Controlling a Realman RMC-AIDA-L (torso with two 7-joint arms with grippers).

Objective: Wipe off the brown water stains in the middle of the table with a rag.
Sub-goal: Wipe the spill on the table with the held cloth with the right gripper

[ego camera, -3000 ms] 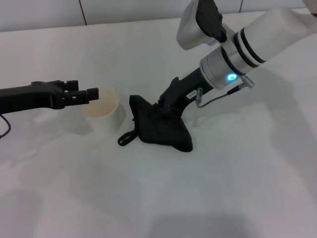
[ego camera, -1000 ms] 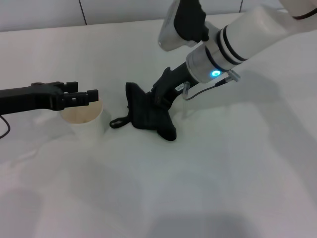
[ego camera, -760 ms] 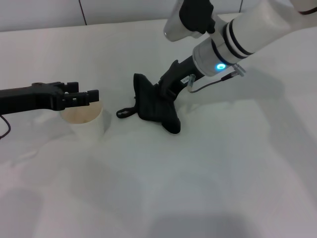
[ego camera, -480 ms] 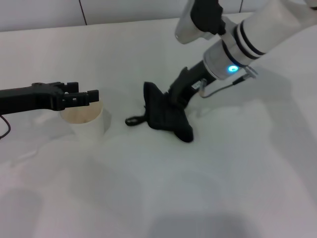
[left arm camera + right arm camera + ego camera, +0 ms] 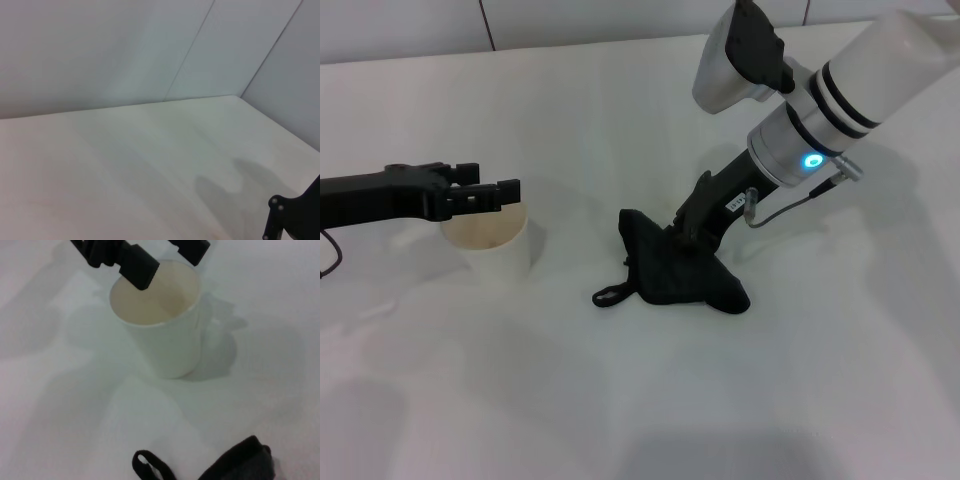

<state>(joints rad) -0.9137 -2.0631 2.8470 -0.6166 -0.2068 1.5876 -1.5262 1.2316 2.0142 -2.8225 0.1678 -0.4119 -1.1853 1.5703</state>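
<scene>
Near the middle of the table [image 5: 620, 400], my right hand [image 5: 692, 232] presses down on the black rag [image 5: 675, 272], clamped on its bunched top. Rag lies bunched up on the white surface, a small loop of it sticking out toward the left edge. No brown stain visible around the rag; cannot tell whether any is under it. My left hand [image 5: 485, 194] hovers above the white paper cup [image 5: 488, 240] toward the left edge, fingers held wide apart, gripping nothing. Cup is upright, tan inside, well apart from the rag. Right wrist view shows the same cup [image 5: 160, 320] with the left hand's fingers [image 5: 137, 262] over its rim.
</scene>
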